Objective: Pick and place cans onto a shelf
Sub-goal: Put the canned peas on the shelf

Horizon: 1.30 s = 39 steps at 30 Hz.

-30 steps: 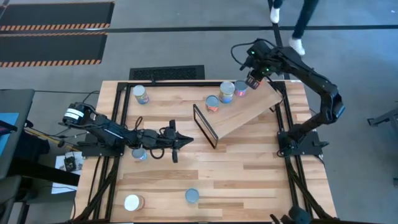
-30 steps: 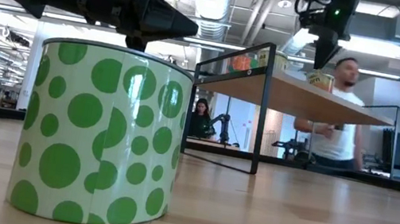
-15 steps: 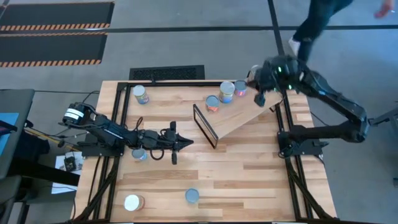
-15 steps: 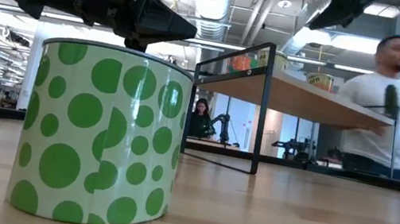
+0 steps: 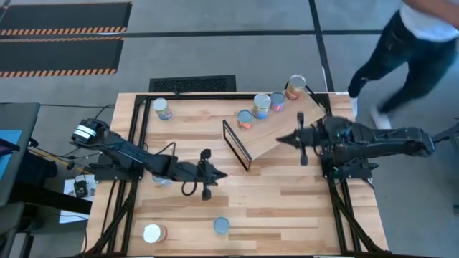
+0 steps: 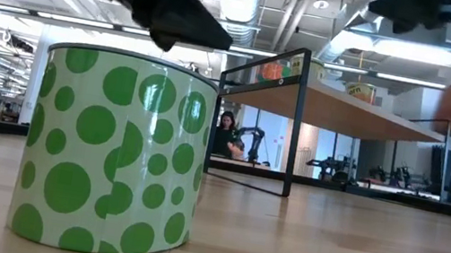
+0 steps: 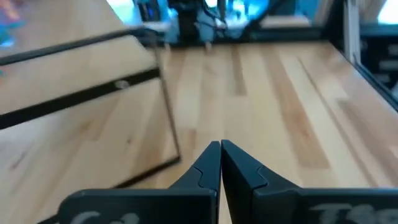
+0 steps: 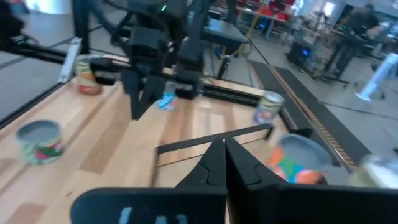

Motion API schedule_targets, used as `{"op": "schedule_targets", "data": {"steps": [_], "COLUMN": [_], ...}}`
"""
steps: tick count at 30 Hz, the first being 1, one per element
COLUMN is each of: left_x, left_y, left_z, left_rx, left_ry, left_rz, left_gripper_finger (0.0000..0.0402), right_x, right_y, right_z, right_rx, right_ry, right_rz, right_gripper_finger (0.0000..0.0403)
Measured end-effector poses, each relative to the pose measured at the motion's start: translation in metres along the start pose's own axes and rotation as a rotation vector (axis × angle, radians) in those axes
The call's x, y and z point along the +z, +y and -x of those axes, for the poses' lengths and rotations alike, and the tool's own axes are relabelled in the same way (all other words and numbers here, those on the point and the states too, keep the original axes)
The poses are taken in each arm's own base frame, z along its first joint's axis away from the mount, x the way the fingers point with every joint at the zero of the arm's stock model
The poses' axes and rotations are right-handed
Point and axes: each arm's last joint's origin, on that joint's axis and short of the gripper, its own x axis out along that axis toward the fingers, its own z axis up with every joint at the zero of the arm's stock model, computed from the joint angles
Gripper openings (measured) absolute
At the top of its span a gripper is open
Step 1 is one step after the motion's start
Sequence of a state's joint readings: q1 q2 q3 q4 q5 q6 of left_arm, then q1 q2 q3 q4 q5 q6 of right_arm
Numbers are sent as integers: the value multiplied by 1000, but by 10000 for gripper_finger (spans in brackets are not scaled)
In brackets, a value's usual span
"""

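The shelf [image 5: 281, 129] is a light-wood board lying aslant at the table's far right, with a thin black frame [image 5: 236, 146] at its left end. Several cans stand along its far edge: an orange one [image 5: 245, 119], a blue one [image 5: 262, 105], a third [image 5: 277, 102] and one at the far right corner [image 5: 295, 87]. My right gripper [image 5: 280, 139] is shut above the board, pointing toward the table's left and touching nothing. My left gripper [image 5: 223, 175] is shut over the table's middle, just left of the frame. A green-dotted can [image 6: 112, 154] stands near the table's front edge.
Loose cans stand on the table at the far left [image 5: 162, 109], under the left arm [image 5: 160, 178] and near the front edge [image 5: 221, 226] [image 5: 152, 233]. A person [image 5: 416, 43] moves on the floor beyond the table's far right corner. The shelf's near left corner lies between the two grippers.
My right gripper has left the shelf's far right corner, where a can now stands uncovered, and swung toward the table's near edge to hover over the board, pointing left. My left gripper has shifted a little toward the near edge and right. The person has walked rightward.
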<state>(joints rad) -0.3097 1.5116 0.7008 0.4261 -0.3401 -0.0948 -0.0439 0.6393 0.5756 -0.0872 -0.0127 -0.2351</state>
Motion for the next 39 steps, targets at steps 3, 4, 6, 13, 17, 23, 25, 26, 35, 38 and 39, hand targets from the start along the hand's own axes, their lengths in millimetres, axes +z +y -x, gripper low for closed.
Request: {"op": "schedule_targets", "data": {"steps": [3, 4, 6, 13, 17, 23, 25, 26, 35, 38, 39], "left_x": [11, 14, 18, 21, 16, 13, 11, 7, -5, -12, -14], "left_y": [-15, -21, -32, -72, -91, -124, -132, -135, -145, -146, -147], "left_z": [2, 2, 4, 8, 5, -3, -8, -9, -23, -21, -22], "left_rx": [-35, -54, -136, -329, -349, -377, -386, -385, -407, -398, -401], "left_ry": [53, 60, 95, 136, 208, 235, 242, 273, 385, 437, 439], "left_rz": [-34, -42, -71, -78, -93, -229, -264, -285, -249, -243, -238], "left_gripper_finger": [0, 0, 0, 3, 27, 87, 104, 110, 123, 123, 123], "right_x": [-9, -10, -10, -8, -7, -10, -12, -12, -15, -18, -17], "right_y": [16, 20, 28, 54, 65, 75, 77, 77, 83, 84, 85], "right_z": [1, 1, 2, 5, 4, -1, -3, -4, -14, -15, -16], "right_rx": [23, 30, 45, 125, 118, 112, 117, 117, 120, 121, 120], "right_ry": [12, 23, 36, 41, 52, 81, 98, 100, 125, 141, 137], "right_rz": [-3, -11, -28, -4, 15, 42, 51, 52, 59, 60, 53], "right_gripper_finger": [4, 5, 9, 10, 14, 16, 15, 15, 15, 14, 14]}}
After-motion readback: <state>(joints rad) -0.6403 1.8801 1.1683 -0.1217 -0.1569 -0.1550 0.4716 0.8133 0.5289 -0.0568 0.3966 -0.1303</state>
